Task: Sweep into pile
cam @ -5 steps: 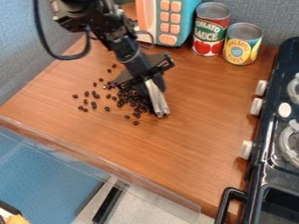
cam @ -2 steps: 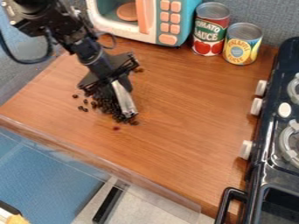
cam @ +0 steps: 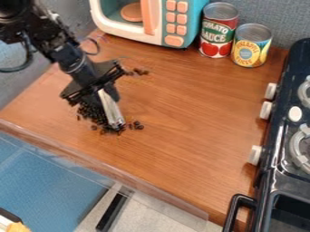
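Red-labelled can (cam: 218,31) beside yellow-labelled can (cam: 251,47), both printed, dark beans (cam: 91,114) clustered under and around the gripper (cam: 113,121), strays nearby on the bench (cam: 187,122), whether the gripper is open or closed impossible to tell

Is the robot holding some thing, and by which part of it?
A narrow silvery tool; the end effector appears to hold it by its upper end.
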You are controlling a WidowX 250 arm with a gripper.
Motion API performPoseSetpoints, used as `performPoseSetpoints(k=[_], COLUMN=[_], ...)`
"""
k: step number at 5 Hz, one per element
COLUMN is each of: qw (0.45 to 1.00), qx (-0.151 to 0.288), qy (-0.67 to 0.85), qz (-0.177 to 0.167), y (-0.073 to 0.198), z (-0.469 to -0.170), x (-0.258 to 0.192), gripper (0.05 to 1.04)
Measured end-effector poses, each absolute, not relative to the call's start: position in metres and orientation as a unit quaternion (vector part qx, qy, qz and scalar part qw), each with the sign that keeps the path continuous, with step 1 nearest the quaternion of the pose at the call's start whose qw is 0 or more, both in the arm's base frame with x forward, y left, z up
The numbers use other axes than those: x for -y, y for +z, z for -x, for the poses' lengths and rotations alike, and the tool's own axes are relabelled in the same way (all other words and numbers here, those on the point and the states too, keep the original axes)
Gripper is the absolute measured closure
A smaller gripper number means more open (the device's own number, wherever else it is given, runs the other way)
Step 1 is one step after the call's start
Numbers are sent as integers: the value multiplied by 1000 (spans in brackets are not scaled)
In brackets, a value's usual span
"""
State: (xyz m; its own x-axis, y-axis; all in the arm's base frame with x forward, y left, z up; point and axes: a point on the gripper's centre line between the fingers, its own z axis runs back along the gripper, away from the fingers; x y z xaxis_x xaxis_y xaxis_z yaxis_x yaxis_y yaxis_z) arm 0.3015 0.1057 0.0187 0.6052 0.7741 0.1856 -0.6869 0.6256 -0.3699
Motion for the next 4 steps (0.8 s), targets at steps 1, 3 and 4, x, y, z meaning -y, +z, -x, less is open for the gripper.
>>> performPoseSetpoints(k=[1,3,4], qw=[886,881,875], qx=[165,165,177], qy=[412,414,414], qz=[133,160,176], y=[19,35,52], z=[-302,-320,-334], x=[-105,-87,-79], gripper=[717,717,717])
